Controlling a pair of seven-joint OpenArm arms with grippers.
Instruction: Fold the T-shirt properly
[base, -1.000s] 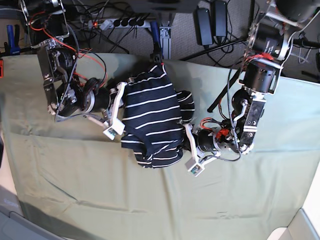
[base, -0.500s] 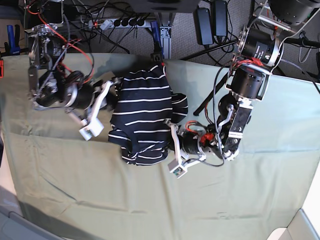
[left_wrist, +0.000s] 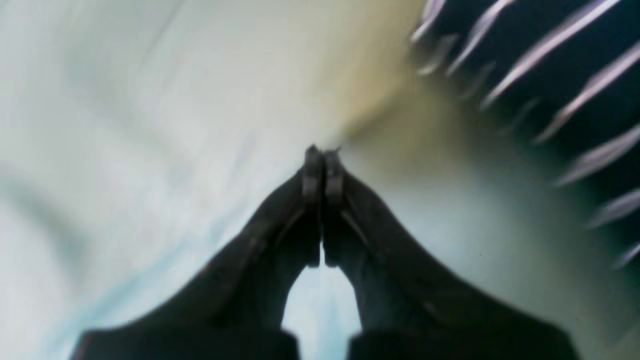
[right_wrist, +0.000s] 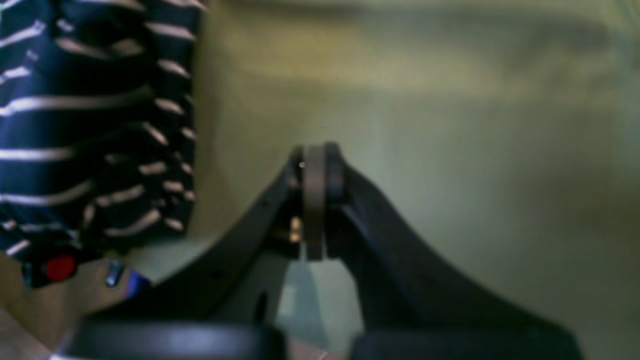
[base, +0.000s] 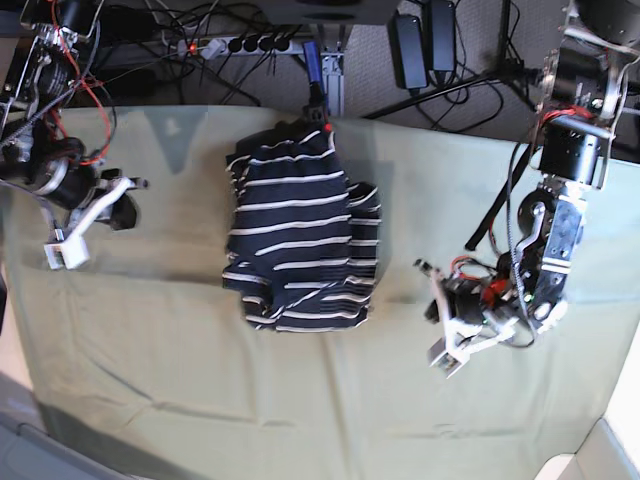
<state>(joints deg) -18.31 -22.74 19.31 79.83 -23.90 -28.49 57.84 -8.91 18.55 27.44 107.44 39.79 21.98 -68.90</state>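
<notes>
We see the left gripper (left_wrist: 322, 155) with its fingers together, holding nothing, just beside the T-shirt (base: 295, 230). Our right gripper (right_wrist: 315, 155) is closed too, well apart from the fabric, toward the table's left edge in the base view. Between them the striped T-shirt lies bunched and rumpled on the pale green tablecloth (base: 330, 410), its top near the far edge.

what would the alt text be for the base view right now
A navy T-shirt with thin white stripes lies bunched on a pale green cloth, between two robot arms. The right pincer and left pincer are both off it.
</notes>
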